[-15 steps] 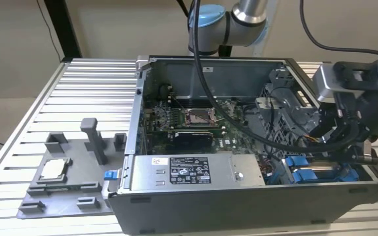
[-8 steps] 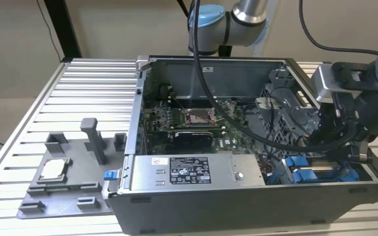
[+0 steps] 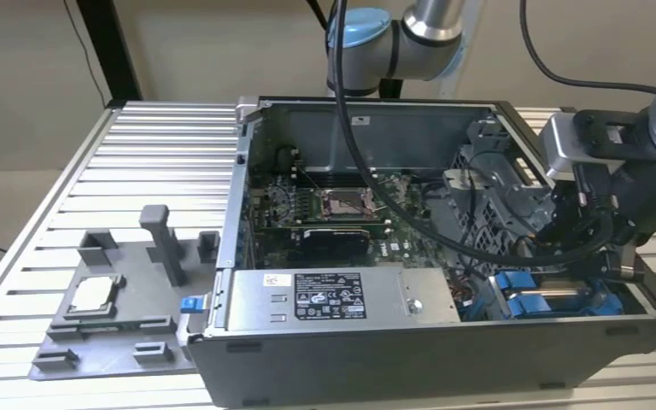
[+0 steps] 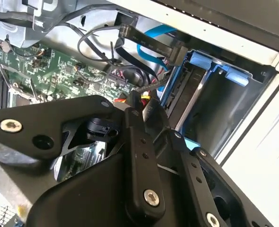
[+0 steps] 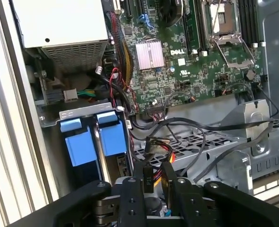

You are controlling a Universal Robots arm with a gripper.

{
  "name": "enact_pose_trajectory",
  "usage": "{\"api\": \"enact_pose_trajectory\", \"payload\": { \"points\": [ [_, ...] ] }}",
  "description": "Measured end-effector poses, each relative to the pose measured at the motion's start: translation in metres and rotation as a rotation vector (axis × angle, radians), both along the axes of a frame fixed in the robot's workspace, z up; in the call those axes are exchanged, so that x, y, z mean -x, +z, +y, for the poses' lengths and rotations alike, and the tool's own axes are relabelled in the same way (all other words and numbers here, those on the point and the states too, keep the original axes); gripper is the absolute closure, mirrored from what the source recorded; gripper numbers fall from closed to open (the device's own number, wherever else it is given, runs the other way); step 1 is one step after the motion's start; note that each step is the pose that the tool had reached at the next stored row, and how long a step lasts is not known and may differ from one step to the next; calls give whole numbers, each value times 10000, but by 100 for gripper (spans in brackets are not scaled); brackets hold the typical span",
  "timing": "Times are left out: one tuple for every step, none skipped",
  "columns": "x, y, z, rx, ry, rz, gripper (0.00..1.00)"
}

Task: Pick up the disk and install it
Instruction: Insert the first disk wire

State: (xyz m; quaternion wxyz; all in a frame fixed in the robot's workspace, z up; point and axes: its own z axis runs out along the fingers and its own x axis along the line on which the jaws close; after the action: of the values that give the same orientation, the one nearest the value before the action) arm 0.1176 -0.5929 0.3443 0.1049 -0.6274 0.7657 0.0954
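Where the open computer case [image 3: 419, 363] sits on the slatted table [image 3: 134, 145], the arm reaches down into its near corner on the exterior view's right. There the gripper [image 5: 157, 180] hangs just above the drive bay, among a tangle of black cables [image 5: 201, 127]. The gripper is spread, not pressed together, and it grips nothing. The disk [image 5: 112, 138], as far as I can make out, stands on edge in the bay with its blue frame uppermost, in the slot nearer the motherboard [image 5: 177, 71]. A second blue carrier [image 5: 77, 145] sits just beside it, on the side toward the case wall. The gripper is near the disk, on its motherboard side, and I cannot see whether the two touch. Along the case's near edge lies the grey power supply box [image 3: 328, 295] with its printed label. On the table beside the case, on the exterior view's left, rests a grey fixture [image 3: 112, 346], and a small square chip [image 3: 91, 295] lies in one of its pockets.
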Motion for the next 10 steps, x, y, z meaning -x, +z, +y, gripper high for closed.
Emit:
{"api": "enact_pose_trajectory", "payload": {
  "points": [
    [0, 0, 0, 0, 0, -1, 0],
    [0, 0, 0, -1, -1, -1, 0],
    [0, -1, 0, -2, 0, -1, 0],
    [0, -1, 0, -2, -1, -1, 100],
    [0, -1, 0, -2, 0, -1, 100],
    [0, -1, 0, -2, -1, -1, 100],
    [0, -1, 0, -2, -1, 0, 100],
    [0, -1, -1, -2, -1, -1, 100],
    [1, 7, -1, -1, -1, 5, 100],
    [1, 20, -1, 1, 1, 12, 100]
  ]
}}
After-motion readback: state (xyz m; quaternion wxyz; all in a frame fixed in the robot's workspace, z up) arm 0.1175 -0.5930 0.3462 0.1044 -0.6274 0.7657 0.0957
